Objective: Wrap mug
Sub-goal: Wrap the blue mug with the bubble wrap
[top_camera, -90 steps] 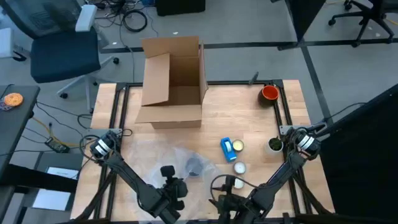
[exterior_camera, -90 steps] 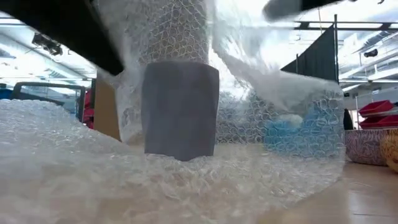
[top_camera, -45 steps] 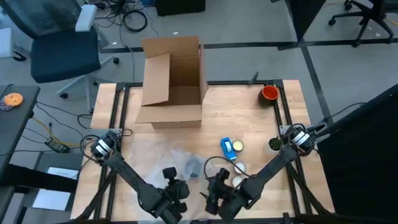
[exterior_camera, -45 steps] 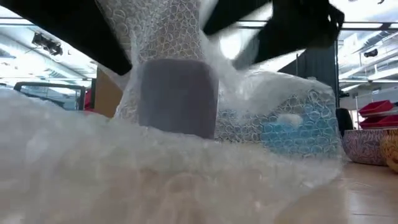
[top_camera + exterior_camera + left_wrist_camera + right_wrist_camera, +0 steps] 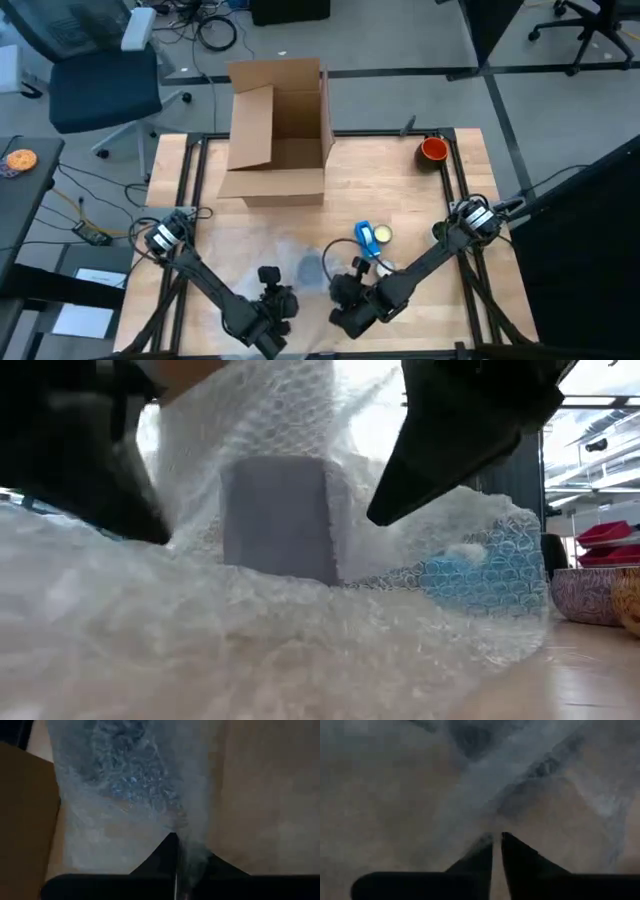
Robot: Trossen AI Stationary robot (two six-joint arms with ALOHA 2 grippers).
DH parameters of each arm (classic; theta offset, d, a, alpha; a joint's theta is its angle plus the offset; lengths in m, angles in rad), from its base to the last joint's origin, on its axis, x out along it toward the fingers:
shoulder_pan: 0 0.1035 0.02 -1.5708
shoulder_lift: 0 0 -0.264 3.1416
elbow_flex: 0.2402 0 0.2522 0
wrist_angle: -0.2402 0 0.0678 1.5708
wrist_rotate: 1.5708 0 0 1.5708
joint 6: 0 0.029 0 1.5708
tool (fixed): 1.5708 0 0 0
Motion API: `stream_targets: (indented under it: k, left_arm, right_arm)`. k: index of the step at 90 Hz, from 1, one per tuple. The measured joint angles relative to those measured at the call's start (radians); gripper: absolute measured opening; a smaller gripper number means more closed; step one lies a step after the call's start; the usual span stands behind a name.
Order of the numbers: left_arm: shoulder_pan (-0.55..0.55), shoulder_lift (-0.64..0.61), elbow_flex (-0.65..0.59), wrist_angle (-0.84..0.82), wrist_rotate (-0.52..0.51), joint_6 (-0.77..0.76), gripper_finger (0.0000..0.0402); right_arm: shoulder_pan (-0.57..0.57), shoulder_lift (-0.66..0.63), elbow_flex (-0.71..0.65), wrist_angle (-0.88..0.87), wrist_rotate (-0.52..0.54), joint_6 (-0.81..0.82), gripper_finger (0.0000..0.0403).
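Note:
A grey mug [image 5: 278,515] stands upright on the table's near middle, and a clear bubble wrap sheet [image 5: 300,650] is draped up and around it. From above, the mug [image 5: 311,266] shows dimly through the wrap [image 5: 285,255]. My left gripper [image 5: 272,302] is near the table's front edge, left of the mug, shut on the wrap. My right gripper [image 5: 346,290] is just right of the mug, shut on the wrap's other side. My left gripper pinches a gathered fold of the bubble wrap [image 5: 184,854] between its two fingers. The fingers slant down from the near side. The wrap runs from them up over the mug [image 5: 131,780], the rest lying on the table. My right gripper pinches a bunched edge of the wrap [image 5: 481,838] at its fingertips, slanting down from the near right. From there the sheet stretches toward the mug.
An open cardboard box [image 5: 277,130] stands at the far middle. An orange cup [image 5: 433,150] is at the far right. A blue item [image 5: 365,238] with a round pale lid [image 5: 383,235] lies right of the mug. Bare wood lies between box and wrap.
My right gripper has moved a little closer to the mug and shut on the wrap there. The wrap on the mug's right side, which hung high a second ago, has come down and bunched around the mug. The mug has stayed in place.

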Motion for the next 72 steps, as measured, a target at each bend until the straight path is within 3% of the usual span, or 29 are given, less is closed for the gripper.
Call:
stream_targets:
  k: [16, 36, 48, 72]
  left_arm:
    - [0.004, 0.000, -0.092, 0.018, -0.013, 0.108, 0.0000]
    - [0.043, -0.004, -0.175, 0.039, -0.039, 0.260, 0.0000]
    - [0.081, -0.005, -0.194, 0.029, -0.071, 0.401, 0.0000]
    - [0.174, -0.058, -0.236, -0.010, -0.120, 0.572, 0.0000]
  right_arm:
    - [-0.002, 0.000, 0.000, 0.133, -0.105, -0.120, 0.0002]
    - [-0.053, 0.000, 0.000, 0.158, -0.099, -0.150, 0.0001]
    - [-0.077, 0.000, 0.000, 0.163, -0.150, -0.183, 0.0000]
    - [-0.044, -0.035, 0.000, 0.177, -0.144, -0.364, 0.0000]
